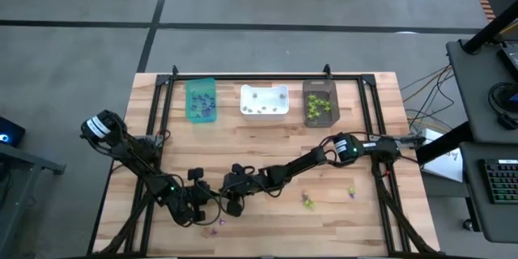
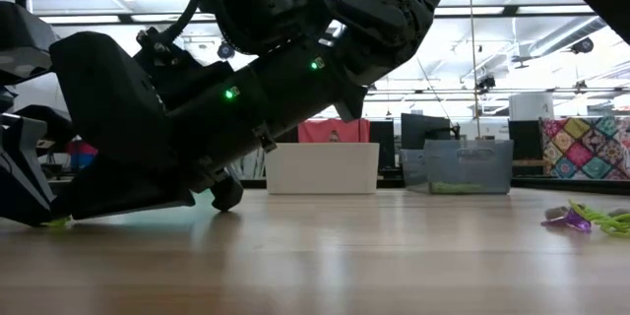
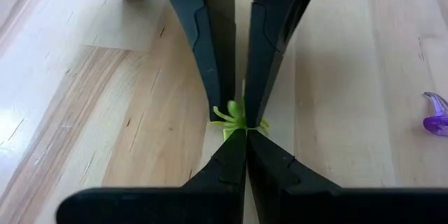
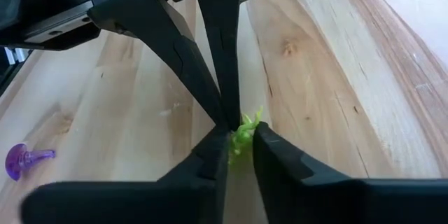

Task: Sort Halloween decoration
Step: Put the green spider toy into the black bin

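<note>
Near edge of the table (image 1: 267, 150): both grippers meet tip to tip over one lime-green trinket (image 3: 235, 117). The left gripper (image 3: 246, 134) has its fingers pressed together, tips pinching the trinket's near side. The right gripper (image 4: 240, 140) has its fingers narrowly apart, with the same green piece (image 4: 243, 134) caught between the tips. The trinket sits at table level; whether it rests on the wood or is lifted cannot be determined.

A purple trinket (image 3: 437, 115) lies on the wood just beside the grippers; it also shows in the right wrist view (image 4: 22, 159). Further along the near side, to the robot's right, loose green and purple pieces (image 1: 308, 201) and another small cluster (image 1: 351, 189) lie well apart from the grippers.

Far edge: three bins in a row. The teal bin (image 1: 201, 99) holds purple pieces, the white bin (image 1: 265, 100) pale ones, the dark brown bin (image 1: 319, 103) green ones.
</note>
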Controlling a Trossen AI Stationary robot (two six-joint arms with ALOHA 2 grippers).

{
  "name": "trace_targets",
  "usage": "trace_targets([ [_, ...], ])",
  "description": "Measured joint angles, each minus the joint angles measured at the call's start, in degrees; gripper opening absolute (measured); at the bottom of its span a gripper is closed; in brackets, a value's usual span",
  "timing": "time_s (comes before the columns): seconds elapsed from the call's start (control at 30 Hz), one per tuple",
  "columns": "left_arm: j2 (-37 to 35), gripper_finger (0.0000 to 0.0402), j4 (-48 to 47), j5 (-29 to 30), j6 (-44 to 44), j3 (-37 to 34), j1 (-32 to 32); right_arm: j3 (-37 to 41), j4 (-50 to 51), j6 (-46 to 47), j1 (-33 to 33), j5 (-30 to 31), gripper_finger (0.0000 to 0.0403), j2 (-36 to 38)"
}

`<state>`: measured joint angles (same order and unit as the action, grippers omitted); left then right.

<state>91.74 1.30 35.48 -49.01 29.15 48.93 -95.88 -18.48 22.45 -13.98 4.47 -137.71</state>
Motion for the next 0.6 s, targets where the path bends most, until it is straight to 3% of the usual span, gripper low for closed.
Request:
trace_targets([
  [0.13, -0.7, 0.0, -0.2, -0.5, 0.0, -0.1, 0.0, 0.0, 0.1, 0.0, 0.0, -0.3, 0.0015, 0.0],
  [0.43, -4.8, 0.0, -3.3, -5.4, 0.2, -0.2, 0.1, 0.1, 1.2, -0.6, 0.0, -0.9, 0.001, 1.2],
  [0.6, -8.7, 0.0, -4.7, -5.8, 0.2, -0.2, 0.2, 0.2, 7.9, -2.9, 0.4, 0.0, 0.0009, 4.5],
])
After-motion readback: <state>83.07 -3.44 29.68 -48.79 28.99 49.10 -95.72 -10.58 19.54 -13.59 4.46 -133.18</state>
